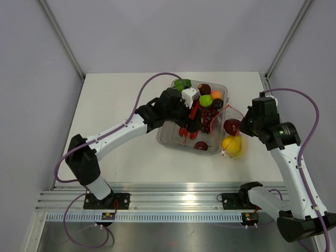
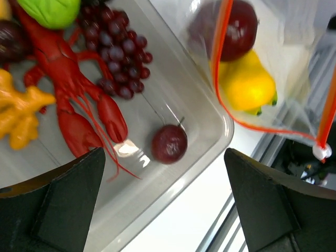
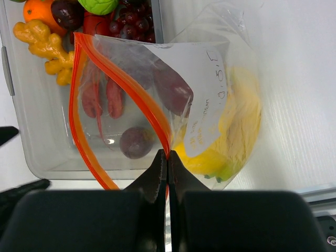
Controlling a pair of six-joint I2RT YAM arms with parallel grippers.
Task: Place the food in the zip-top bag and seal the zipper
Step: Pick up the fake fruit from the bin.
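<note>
The left gripper [image 1: 190, 119] hangs over the clear tray [image 1: 168, 137] with its fingers [image 2: 58, 205] spread wide apart and nothing between them. Seen from the left wrist, the red lobster [image 2: 68, 89] lies at about 11 o'clock of the gap, and a loose dark red fruit [image 2: 169, 143] sits on the tray floor at 12 o'clock. Purple grapes [image 2: 113, 47] lie just beside the lobster, with a round light-green fruit [image 2: 52, 10] beyond them and a yellow-orange knobbly piece [image 2: 21, 113] at the lobster's 9 o'clock. In the top view the zip-top bag [image 1: 233, 139] sits on the white tabletop [image 1: 121, 100] at 3 o'clock of the tray, touching its side. The right gripper [image 1: 244, 125] is pinched together on the zipper [image 3: 79, 115] partway along one side of the mouth. The two orange-red strips bow apart between their ends, so the mouth gapes toward the tray. Inside the bag a yellow pepper [image 3: 241, 131] rests against a second dark red fruit [image 3: 173, 89], behind a white label [image 3: 205, 94] with handwriting too small to read. An orange [image 3: 39, 9] sits in the far corner of the tray.
</note>
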